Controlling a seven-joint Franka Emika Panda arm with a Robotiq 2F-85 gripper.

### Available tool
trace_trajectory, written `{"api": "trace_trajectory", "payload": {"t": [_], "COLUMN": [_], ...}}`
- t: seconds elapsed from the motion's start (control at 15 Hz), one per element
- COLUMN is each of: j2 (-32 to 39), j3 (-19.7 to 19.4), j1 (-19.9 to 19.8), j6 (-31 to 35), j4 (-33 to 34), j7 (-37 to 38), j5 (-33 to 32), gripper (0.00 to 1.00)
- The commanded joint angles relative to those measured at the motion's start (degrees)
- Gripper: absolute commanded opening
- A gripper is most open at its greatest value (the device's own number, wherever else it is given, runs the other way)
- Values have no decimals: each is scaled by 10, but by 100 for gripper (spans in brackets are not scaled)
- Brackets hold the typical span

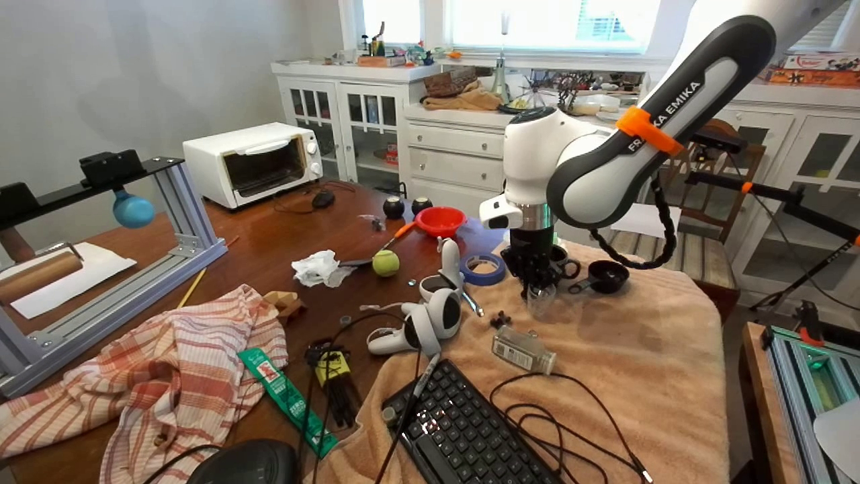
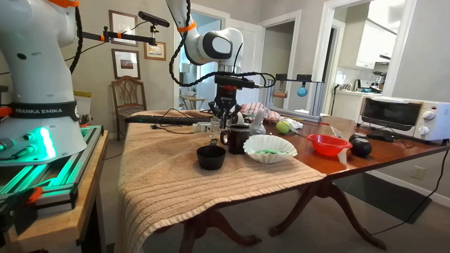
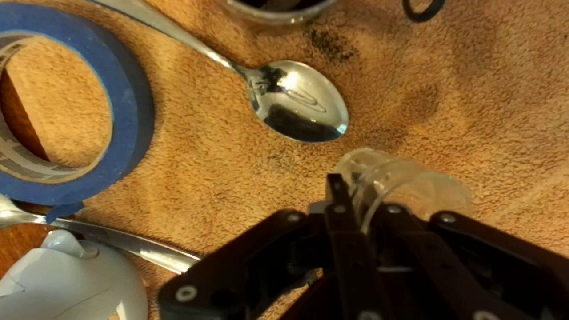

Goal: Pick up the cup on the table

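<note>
A small clear cup [image 1: 541, 302] is at the gripper over the tan towel on the dark-brown table [image 1: 262, 235]; it also shows in an exterior view [image 2: 214, 128] and in the wrist view [image 3: 429, 191]. My gripper [image 3: 353, 195] points down with its fingers close together on either side of the cup's near wall, one finger outside and one inside the rim. It looks shut on that wall. The gripper also shows in both exterior views [image 1: 531, 279] [image 2: 224, 121]. I cannot tell whether the cup's base touches the towel.
A dark mug [image 2: 239, 138], a black measuring cup [image 2: 211, 157] and a white fluted bowl [image 2: 270, 149] stand close by. A spoon [image 3: 302, 102], blue tape [image 3: 133, 111] and white controllers [image 1: 440, 316] lie beside the cup. A clear bottle [image 1: 521, 349] and keyboard [image 1: 463, 423] lie nearby.
</note>
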Motion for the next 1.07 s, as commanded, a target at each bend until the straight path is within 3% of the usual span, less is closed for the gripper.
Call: {"api": "trace_trajectory", "payload": {"t": [0.0,0.33,0.4,0.47,1.0], "j2": [40,83,85,81,19], "j3": [-10,2,3,1,-1], "j1": [21,13,12,14,39], "j6": [-14,-29,-39,-45,-49], "j4": [38,71,77,77,34], "j7": [0,-21,-24,-22,4], "j5": [-1,27,31,30,4], "gripper": [2,2,34,35,94]}}
